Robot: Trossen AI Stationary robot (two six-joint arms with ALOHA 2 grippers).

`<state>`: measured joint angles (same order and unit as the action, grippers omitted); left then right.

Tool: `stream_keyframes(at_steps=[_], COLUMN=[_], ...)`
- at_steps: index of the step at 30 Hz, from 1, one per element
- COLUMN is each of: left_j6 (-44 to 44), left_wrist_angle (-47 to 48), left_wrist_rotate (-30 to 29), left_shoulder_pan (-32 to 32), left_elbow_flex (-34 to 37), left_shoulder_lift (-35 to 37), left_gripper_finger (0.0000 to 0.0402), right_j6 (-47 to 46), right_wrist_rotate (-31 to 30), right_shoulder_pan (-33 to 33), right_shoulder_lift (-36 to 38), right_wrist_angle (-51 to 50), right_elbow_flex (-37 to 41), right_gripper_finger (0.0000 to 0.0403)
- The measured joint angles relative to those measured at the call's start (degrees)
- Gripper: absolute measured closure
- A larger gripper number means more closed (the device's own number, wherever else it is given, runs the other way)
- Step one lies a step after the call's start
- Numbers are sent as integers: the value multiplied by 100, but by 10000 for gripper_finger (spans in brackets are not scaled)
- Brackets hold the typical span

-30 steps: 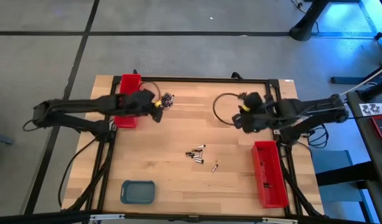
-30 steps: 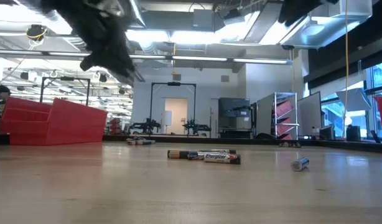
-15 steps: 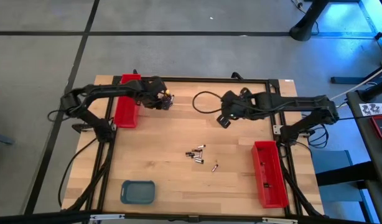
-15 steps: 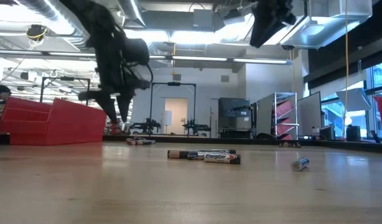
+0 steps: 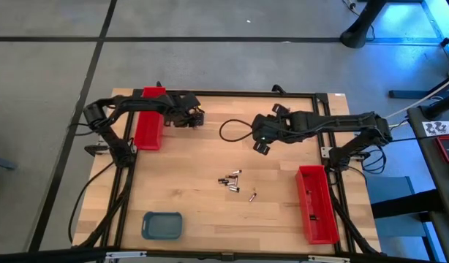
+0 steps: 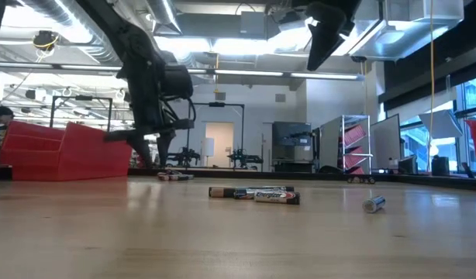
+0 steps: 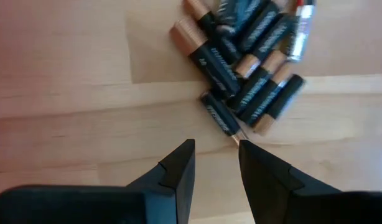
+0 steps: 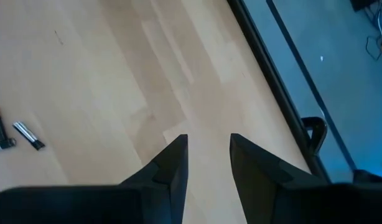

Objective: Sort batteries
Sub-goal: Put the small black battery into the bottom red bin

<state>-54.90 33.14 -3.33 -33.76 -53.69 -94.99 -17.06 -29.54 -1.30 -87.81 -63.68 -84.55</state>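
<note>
A pile of black-and-copper batteries (image 7: 247, 68) lies on the wood near the table's far left, beside a red tray (image 5: 148, 124). My left gripper (image 7: 216, 146) points down just short of this pile, low over the table (image 6: 154, 155), open, with nothing between its fingers. One slim battery (image 7: 221, 115) ends close to a fingertip; whether they touch, I cannot tell. More batteries (image 5: 230, 180) lie loose mid-table, and one lies apart (image 5: 252, 195). My right gripper (image 5: 259, 140) hangs open high above bare wood (image 8: 206, 140).
A second long red tray (image 5: 317, 203) lies along the table's right side. A small blue-grey tray (image 5: 162, 225) sits near the front left corner. A black cable (image 5: 235, 131) loops over the wood beside the right arm. A black frame (image 5: 232, 93) rims the table.
My left gripper has swung toward the far battery pile, come down close to the table and rolled about its own axis. My right gripper has gone toward the table's left, sunk a little and rolled too. Both stay open. No battery has moved.
</note>
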Motion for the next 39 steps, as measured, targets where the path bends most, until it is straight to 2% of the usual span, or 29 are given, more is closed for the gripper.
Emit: stream_keyframes(at_steps=[9,14,17,22,25,28,39], left_j6=[-324,-407,-500,-747,-811,-812,-840], left_wrist_angle=[-95,-143,-219,-224,-233,-231,29], left_wrist_rotate=[44,256,355,428,405,352,160], left_shoulder_pan=[-29,-117,-161,-280,-332,-344,-280], left_elbow_flex=[1,1,2,2,2,1,-20], left_shoulder_lift=[-172,-173,-172,-174,-182,-304,-467], left_gripper_finger=[288,285,256,180,159,163,236], right_j6=[405,617,689,693,696,708,708], right_wrist_rotate=[-42,-42,-42,-42,-42,-87,-88], right_shoulder_pan=[-2,-2,-2,-2,-2,15,28], right_shoulder_lift=[0,0,0,0,0,0,0], right_wrist_angle=[73,66,64,51,48,49,59], right_elbow_flex=[0,0,0,0,0,0,0], right_gripper_finger=[285,285,285,285,285,285,285])
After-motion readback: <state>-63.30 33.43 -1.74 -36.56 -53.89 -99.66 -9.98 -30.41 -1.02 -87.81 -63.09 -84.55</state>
